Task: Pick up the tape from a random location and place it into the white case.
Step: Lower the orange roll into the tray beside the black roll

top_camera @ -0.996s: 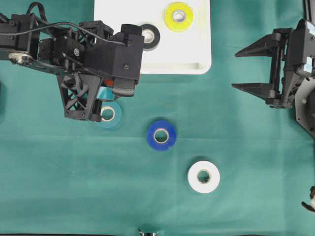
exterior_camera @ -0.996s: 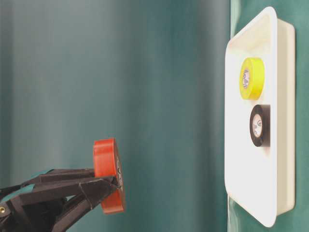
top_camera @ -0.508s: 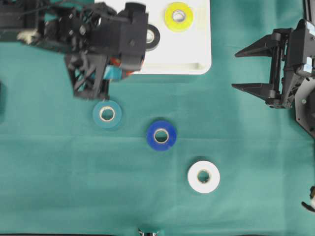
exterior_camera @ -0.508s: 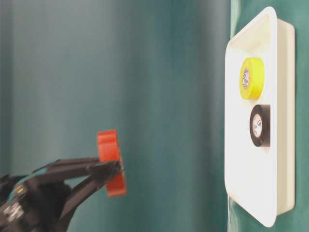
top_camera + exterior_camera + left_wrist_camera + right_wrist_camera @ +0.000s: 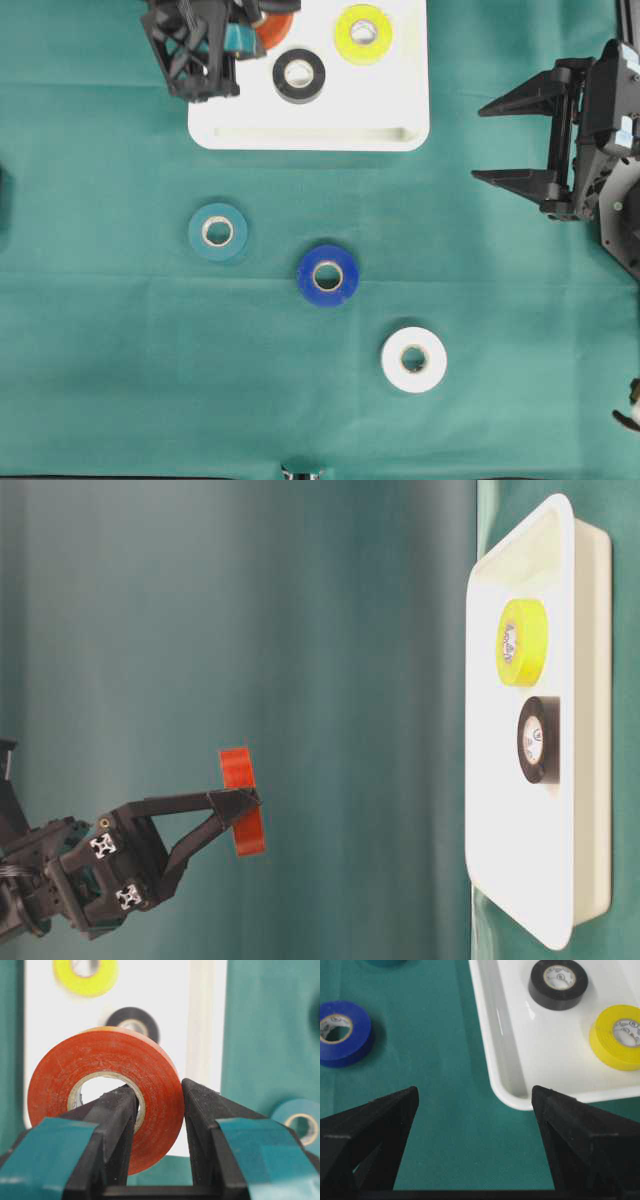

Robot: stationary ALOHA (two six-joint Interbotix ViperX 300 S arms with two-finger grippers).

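My left gripper (image 5: 255,25) is shut on a red tape roll (image 5: 278,28). One finger goes through the roll's hole and the other presses its outer face (image 5: 100,1075). The roll hangs in the air over the left end of the white case (image 5: 310,135), well above its floor in the table-level view (image 5: 248,835). A yellow roll (image 5: 363,33) and a black roll (image 5: 298,74) lie inside the case. My right gripper (image 5: 482,142) stands open at the right, with nothing between its fingers, just off the case's corner (image 5: 490,1040).
Three loose rolls lie on the green cloth below the case: a teal one (image 5: 218,231), a blue one (image 5: 328,275) and a white one (image 5: 413,359). The right arm's body fills the right edge of the overhead view.
My left gripper has carried the red roll from above the teal roll up the overhead view to over the case's left end. The right gripper has not moved.
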